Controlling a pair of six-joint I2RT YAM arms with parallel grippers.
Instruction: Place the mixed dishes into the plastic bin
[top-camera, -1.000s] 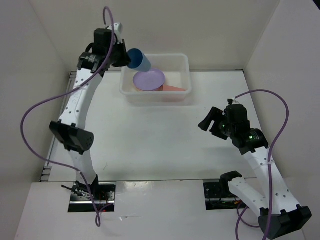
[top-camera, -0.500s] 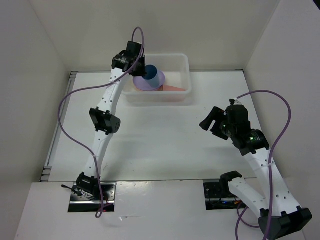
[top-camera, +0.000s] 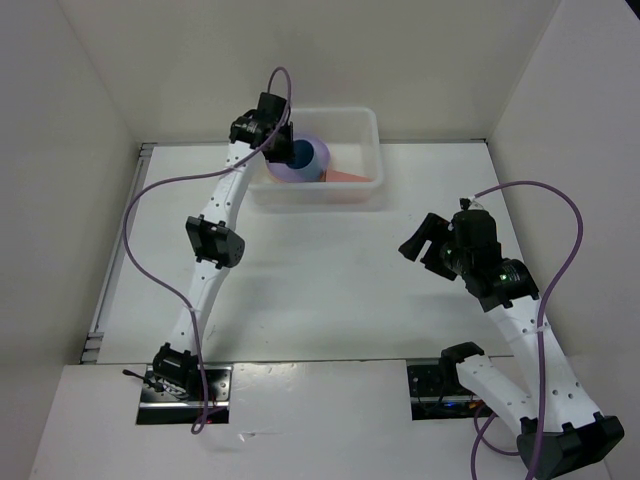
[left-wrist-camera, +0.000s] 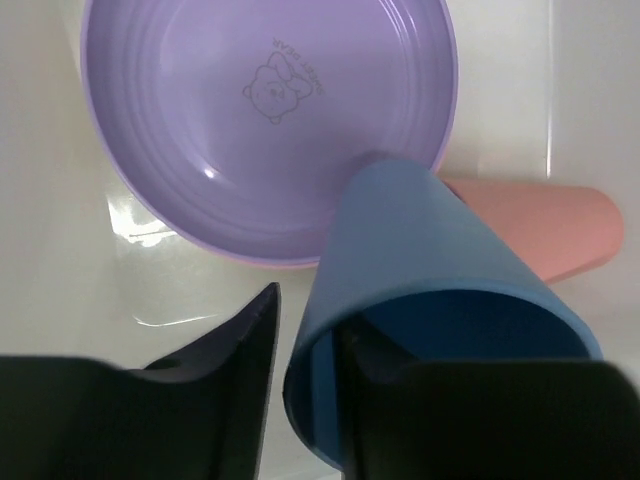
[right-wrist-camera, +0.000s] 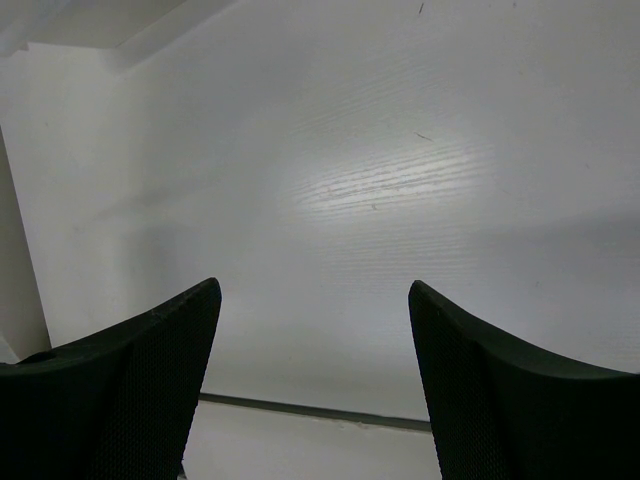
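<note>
The translucent white plastic bin (top-camera: 377, 150) stands at the back of the table. In it lies a purple plate (left-wrist-camera: 260, 100), with a pink cup (left-wrist-camera: 550, 225) to its right. A blue cup (left-wrist-camera: 430, 250) lies tilted on the plate's edge, mouth towards the camera. My left gripper (left-wrist-camera: 310, 315) reaches into the bin (left-wrist-camera: 60, 250) with the cup's rim between its fingers. One finger is inside the cup and the other stands a little off its outer wall. From above, the left gripper (top-camera: 290, 152) hangs over the blue cup (top-camera: 310, 158). My right gripper (top-camera: 418, 245) hovers open over bare table, holding nothing.
White walls close in the table on the left, back and right. The right gripper (right-wrist-camera: 315, 290) looks at bare white tabletop with a dark seam near its fingers. A purple cable loops off each arm.
The left arm has swung right and down from outside the bin's back left corner, carrying the blue cup onto the purple plate. Its jaws have parted slightly. The right arm has not moved.
</note>
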